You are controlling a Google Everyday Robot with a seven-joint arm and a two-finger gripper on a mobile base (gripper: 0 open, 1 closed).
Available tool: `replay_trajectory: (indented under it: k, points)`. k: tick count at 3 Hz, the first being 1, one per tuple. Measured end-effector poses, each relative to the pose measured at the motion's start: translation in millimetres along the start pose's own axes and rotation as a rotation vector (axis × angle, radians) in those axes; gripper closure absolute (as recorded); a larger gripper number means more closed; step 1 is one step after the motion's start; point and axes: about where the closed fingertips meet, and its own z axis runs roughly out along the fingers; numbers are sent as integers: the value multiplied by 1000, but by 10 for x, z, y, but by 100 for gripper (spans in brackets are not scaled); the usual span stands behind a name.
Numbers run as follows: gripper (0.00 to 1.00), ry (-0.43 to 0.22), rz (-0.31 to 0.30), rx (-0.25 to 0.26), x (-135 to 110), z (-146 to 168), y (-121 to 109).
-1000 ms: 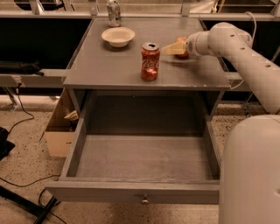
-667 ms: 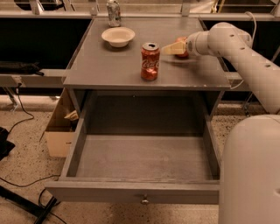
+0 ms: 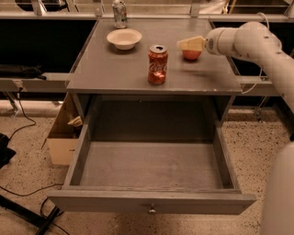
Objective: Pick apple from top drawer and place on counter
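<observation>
The apple (image 3: 191,55), small and red, sits on the counter (image 3: 115,69) at its right rear, right of the red Coca-Cola can (image 3: 157,64). My gripper (image 3: 190,44), cream-coloured at the end of the white arm that reaches in from the right, is directly above the apple and overlaps its top edge. The top drawer (image 3: 151,202) is pulled fully open toward the camera; its grey bottom shows nothing inside. Its small metal knob (image 3: 150,211) is at the centre of the front.
A white bowl (image 3: 124,38) stands on the counter at the left rear, and a silver can (image 3: 119,8) stands at the back edge. A cardboard box (image 3: 62,137) sits on the floor left of the cabinet. Black cables lie on the floor at the lower left.
My gripper has risen slightly above the apple, which now shows below it on the counter. The can, the bowl and the drawer have not moved.
</observation>
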Motion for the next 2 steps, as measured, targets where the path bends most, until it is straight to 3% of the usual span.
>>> replay_trajectory:
  k: [1, 2]
  points:
    - [0, -120, -48, 18, -209, -634, -141]
    - [0, -185, -98, 10, -211, -1160, -198]
